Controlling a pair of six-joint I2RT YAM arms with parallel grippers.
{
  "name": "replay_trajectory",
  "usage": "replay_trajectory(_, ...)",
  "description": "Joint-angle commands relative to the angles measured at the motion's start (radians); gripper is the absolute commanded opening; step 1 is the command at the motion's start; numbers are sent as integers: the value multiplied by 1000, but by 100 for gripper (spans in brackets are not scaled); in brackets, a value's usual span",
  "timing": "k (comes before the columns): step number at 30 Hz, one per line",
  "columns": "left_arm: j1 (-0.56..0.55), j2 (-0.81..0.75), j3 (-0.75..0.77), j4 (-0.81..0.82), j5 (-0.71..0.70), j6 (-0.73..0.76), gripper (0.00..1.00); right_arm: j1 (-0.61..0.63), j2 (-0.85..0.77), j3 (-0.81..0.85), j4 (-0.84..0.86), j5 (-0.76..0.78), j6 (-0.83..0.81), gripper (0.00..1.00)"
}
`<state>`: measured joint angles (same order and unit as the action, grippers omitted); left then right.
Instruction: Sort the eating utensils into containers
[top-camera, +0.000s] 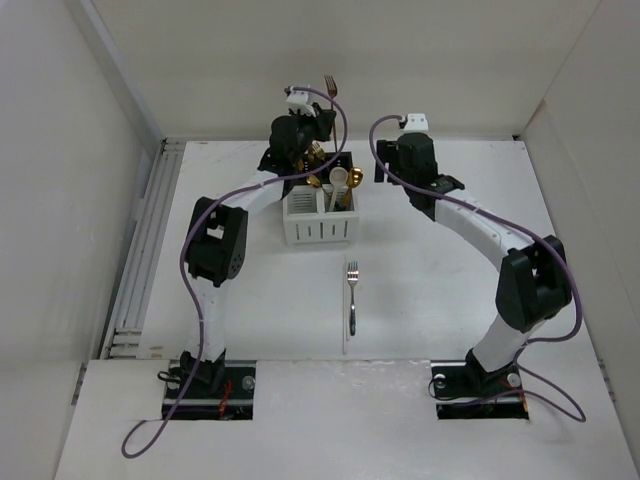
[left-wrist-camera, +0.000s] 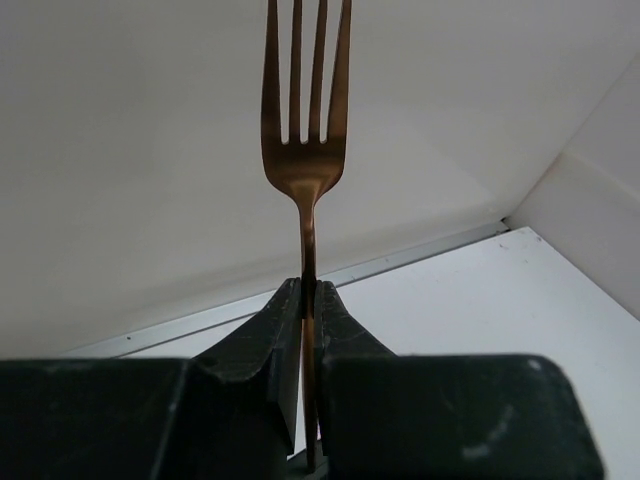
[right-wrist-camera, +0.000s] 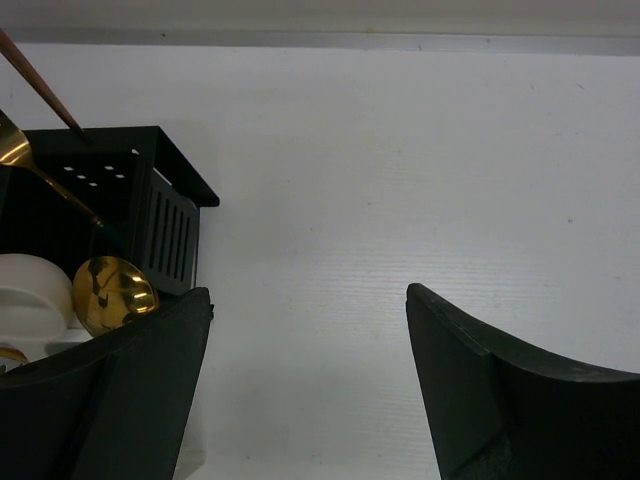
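Left tool (left-wrist-camera: 308, 300) is clamped shut on a copper fork (left-wrist-camera: 305, 150), pinching the handle just below the neck. The fork is upright with tines up, held in the air above the far side of the white container (top-camera: 320, 230).

Right tool (right-wrist-camera: 308, 305) is empty with jaws wide apart. It sits high over the desk (top-camera: 450, 290), off the white container's far-right corner and just beside the black container (right-wrist-camera: 170, 220).

The black container sits directly behind the white one; can't tell if they touch.

A cream spoon (top-camera: 339, 180), a gold spoon (right-wrist-camera: 115, 295) and a few more gold pieces stand heads-up at the white container. Can't tell which compartment.

One fork (top-camera: 352, 295) with a light head and dark handle lies flat on the desk. It is on the near side of the white container, clear of it, with tines pointing toward it.
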<state>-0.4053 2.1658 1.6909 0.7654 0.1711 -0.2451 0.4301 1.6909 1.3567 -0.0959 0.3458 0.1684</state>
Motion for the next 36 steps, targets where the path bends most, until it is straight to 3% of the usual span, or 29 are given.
replay_trajectory(1, -12, -96, -26, 61, 36, -13, 0, -14, -14, 47, 59, -28, -20, 84)
replay_trajectory(22, -21, -164, -166, 8, -30, 53, 0, -33, -23, 28, 59, -37, -38, 84)
replay_trajectory(24, -21, -164, -166, 8, -30, 64, 24, -33, -23, 28, 59, -48, -58, 84)
replay_trajectory(26, -21, -164, -166, 8, -30, 64, 38, -33, -33, 38, 59, -48, -87, 84)
replay_trajectory(27, -21, -173, -155, 8, -45, 64, 49, -19, -33, 38, 59, -30, -87, 90)
replay_trajectory(33, -21, -233, -74, -109, -148, 93, 50, 58, -76, 1, 18, 84, -102, 100)
replay_trajectory(36, -12, -325, -85, -176, -194, 147, 51, 107, -111, -36, -27, 110, -102, 100)
